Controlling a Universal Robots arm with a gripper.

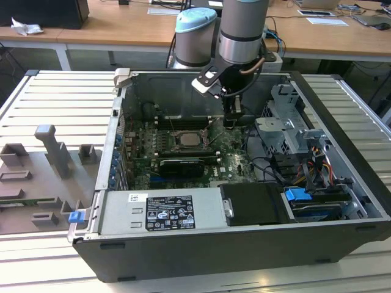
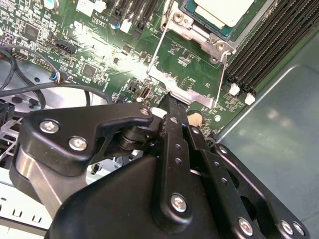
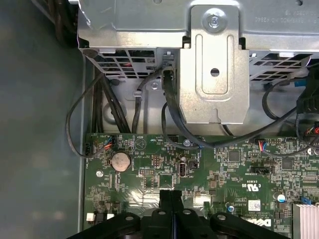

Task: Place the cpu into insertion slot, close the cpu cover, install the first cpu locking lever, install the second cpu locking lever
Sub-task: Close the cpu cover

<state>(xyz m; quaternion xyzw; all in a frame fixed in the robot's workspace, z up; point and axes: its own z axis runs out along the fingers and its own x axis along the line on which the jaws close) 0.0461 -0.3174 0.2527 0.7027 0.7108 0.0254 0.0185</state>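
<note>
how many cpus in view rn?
1. The cpu sits in the motherboard socket, a little beyond the tip of the gripper in the second wrist view. Another could be hidden behind the arm in the exterior view.

The second wrist view's edge crops the cpu (image 2: 222, 11).

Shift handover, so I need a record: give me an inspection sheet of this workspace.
Surface: slatted metal table carrying an open computer case.
Job's things: cpu lying in the socket; cpu cover swung open.
Clutter: grey fixture blocks at the exterior view's left.
Grippers: hand inside the case, fingers together, tip by the cover's free edge.
Cables: black cables running beside the board.
Surroundings: wooden desks behind.
</note>
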